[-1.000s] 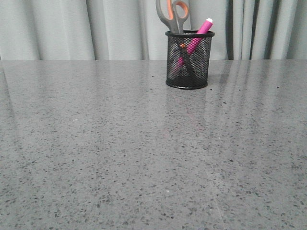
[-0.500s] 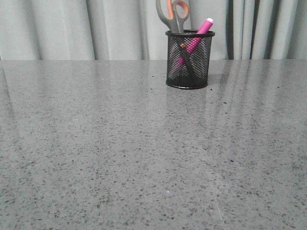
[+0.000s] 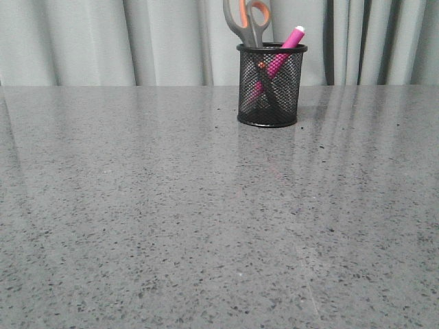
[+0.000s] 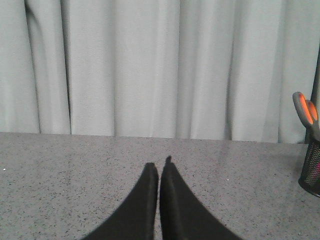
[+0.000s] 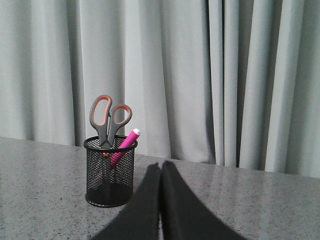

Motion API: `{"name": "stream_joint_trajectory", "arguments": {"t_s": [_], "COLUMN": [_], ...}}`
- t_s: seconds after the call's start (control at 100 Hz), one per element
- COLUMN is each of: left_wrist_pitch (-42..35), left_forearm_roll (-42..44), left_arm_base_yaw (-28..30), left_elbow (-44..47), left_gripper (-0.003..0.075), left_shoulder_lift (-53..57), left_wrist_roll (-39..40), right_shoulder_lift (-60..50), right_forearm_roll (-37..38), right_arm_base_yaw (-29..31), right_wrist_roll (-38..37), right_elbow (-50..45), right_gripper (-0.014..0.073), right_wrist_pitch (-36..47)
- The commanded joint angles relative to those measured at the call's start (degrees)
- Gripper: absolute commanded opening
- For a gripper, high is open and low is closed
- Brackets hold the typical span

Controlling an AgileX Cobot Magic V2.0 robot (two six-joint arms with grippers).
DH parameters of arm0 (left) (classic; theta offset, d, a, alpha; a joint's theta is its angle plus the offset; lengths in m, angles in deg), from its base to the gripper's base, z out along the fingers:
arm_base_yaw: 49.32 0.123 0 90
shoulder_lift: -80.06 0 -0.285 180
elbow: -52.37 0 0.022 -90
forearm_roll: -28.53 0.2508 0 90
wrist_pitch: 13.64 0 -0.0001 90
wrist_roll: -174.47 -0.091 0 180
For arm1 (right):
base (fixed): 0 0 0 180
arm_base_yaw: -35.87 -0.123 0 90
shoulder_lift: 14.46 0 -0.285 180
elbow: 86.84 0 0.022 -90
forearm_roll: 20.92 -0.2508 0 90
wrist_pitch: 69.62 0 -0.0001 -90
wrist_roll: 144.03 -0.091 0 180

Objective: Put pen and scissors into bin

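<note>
The black mesh bin [image 3: 271, 86] stands upright at the back of the grey table. The scissors [image 3: 247, 22] stand inside it with handles up, and the pink pen [image 3: 283, 51] leans inside with its white tip above the rim. In the right wrist view the bin [image 5: 110, 172], scissors [image 5: 107, 119] and pen [image 5: 125, 144] show beside my right gripper [image 5: 160, 165], which is shut and empty, apart from the bin. My left gripper [image 4: 160, 164] is shut and empty over bare table; the bin [image 4: 313, 170] and scissors [image 4: 306, 111] show at that view's edge. Neither gripper shows in the front view.
A pale grey curtain [image 3: 103, 41] hangs along the table's [image 3: 171, 219] far edge, right behind the bin.
</note>
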Motion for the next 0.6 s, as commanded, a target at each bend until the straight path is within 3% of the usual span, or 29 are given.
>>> {"name": "stream_joint_trajectory", "arguments": {"t_s": [0.0,0.17,0.25,0.29,0.4,0.46,0.53,0.59], "left_wrist_pitch": [-1.8,-1.7,-1.7,-2.0,-4.6,-7.0,-10.1,-12.1], "left_forearm_roll": [-1.0,-0.8,7.7,14.2,41.9,54.8,63.9,66.5], "left_arm_base_yaw": [0.1,0.1,0.1,0.1,0.1,0.1,0.1,0.1], "left_elbow": [-1.5,-1.5,-1.5,-1.5,-0.6,0.7,3.1,5.6], "left_gripper": [-0.0019,-0.0019,-0.0019,-0.0019,-0.0019,-0.0019,-0.0019,-0.0019], "left_shoulder_lift": [-0.6,-0.6,-0.6,-0.6,-0.6,-0.6,-0.6,-0.6], "left_wrist_roll": [0.1,0.1,2.2,7.3,34.4,45.1,54.1,57.6], "right_shoulder_lift": [0.4,0.4,0.4,0.4,0.4,0.4,0.4,0.4], "right_forearm_roll": [0.5,0.5,0.5,0.5,0.5,0.5,0.5,0.5], "right_arm_base_yaw": [0.3,0.3,0.3,0.3,0.3,0.3,0.3,0.3], "right_wrist_roll": [0.7,0.7,0.7,0.7,0.7,0.7,0.7,0.7], "right_elbow": [1.4,1.4,1.4,1.4,1.4,1.4,1.4,1.4], "right_gripper": [-0.0076,-0.0076,-0.0076,-0.0076,-0.0076,-0.0076,-0.0076,-0.0076], "right_wrist_pitch": [4.0,4.0,4.0,4.0,4.0,4.0,4.0,4.0]}}
